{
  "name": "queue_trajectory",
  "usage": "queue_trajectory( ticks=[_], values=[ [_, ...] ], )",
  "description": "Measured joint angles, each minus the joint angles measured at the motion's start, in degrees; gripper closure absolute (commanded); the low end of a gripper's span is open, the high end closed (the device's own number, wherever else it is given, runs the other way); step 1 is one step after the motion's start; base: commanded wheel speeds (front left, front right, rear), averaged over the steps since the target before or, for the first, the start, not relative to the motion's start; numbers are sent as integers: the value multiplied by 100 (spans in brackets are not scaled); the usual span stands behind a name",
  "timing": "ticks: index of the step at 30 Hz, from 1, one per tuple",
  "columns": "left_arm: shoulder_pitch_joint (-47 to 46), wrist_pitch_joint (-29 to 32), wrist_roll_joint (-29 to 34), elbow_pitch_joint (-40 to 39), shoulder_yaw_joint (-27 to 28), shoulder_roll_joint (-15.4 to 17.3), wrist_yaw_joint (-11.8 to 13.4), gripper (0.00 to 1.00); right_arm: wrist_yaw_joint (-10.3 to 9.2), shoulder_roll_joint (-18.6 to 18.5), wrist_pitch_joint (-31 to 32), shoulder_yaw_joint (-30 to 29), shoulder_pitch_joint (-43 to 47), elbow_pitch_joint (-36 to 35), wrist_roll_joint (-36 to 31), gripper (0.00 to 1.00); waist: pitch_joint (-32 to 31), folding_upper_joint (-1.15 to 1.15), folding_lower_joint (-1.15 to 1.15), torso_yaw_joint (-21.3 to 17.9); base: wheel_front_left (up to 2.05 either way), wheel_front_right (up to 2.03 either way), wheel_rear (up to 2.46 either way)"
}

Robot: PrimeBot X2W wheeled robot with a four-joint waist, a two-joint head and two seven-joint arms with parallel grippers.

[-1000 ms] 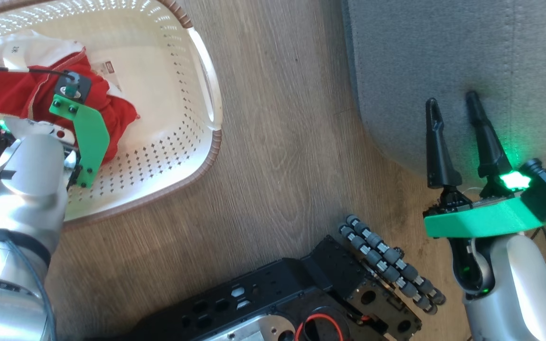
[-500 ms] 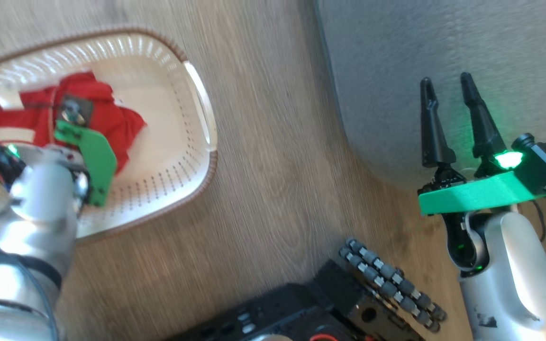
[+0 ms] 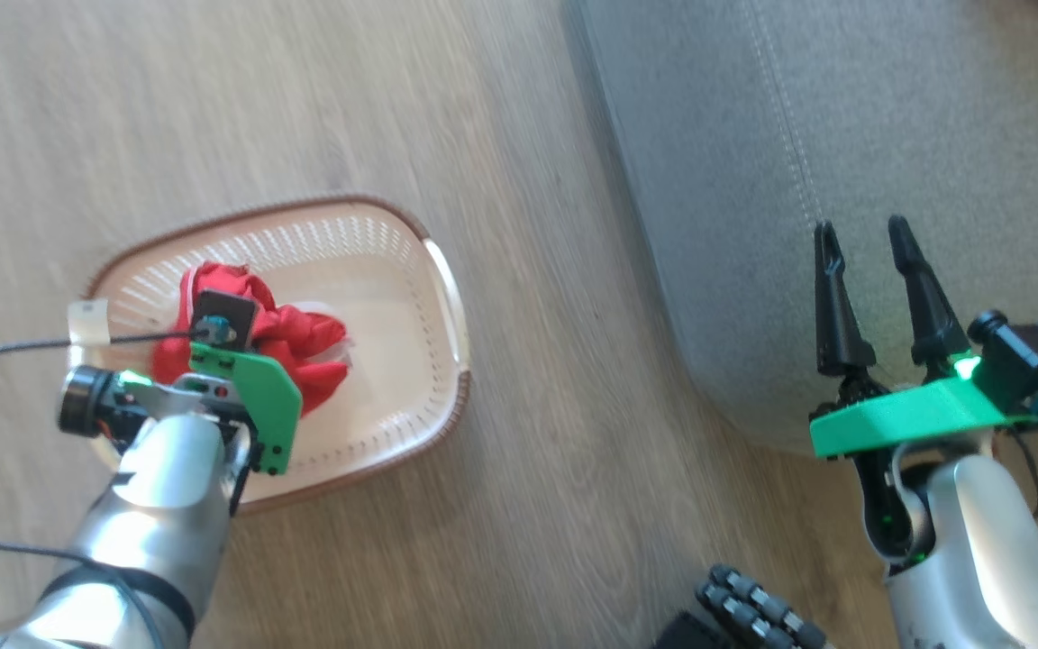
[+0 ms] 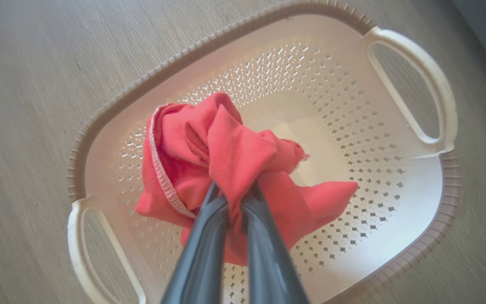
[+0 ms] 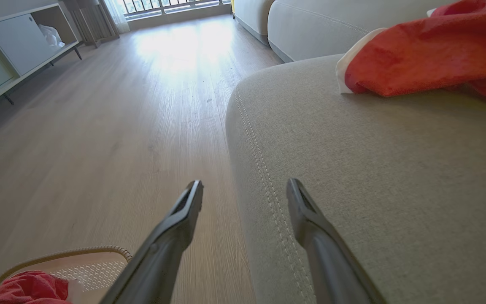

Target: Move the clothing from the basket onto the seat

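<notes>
The seat (image 3: pixel 933 108), by far the biggest thing here, stands to the robot's right on the wooden floor (image 3: pixel 528 225), and one red garment (image 5: pixel 428 59) with a white edge already lies on its top, well back from the stitched seam, so I judge that half the job is done. The basket (image 3: pixel 393 397) sits on the floor to the robot's left, well apart from the seat, which means each piece has to be carried across the gap rather than tipped over. The other red garment (image 4: pixel 234 147) is above the basket's middle, bunched into a loose bundle whose folds and trimmed edge hang down around the fingers; it looks raised off the basket's bottom, though how far I cannot tell. The left gripper (image 4: pixel 235 192) is clamped on a fold of that bundle, its two fingers pressed close with cloth between them, a pinch that suits soft fabric. The right gripper (image 3: pixel 863 230) hovers over the seat's near edge with its fingers spread and nothing in them, probably waiting out of the way.
</notes>
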Motion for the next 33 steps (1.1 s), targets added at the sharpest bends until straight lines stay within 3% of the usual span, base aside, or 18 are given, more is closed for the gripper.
queue_trajectory(
  ticks=[6,18,33],
  values=[
    [220,-276,-41,-353,87,-120,45,100,0,-1,1,-63,175,99,-70,0,-589,0,0,301,0,0,0],
    [1493,-278,200,-3534,724,-133,233,100,0,-138,1,-51,394,146,-68,0,-1513,0,0,896,0,0,0],
    [2204,-285,711,-6390,1606,-348,-74,100,0,-189,1,49,641,204,-54,0,-2263,0,0,1212,0,0,0]
  ],
)
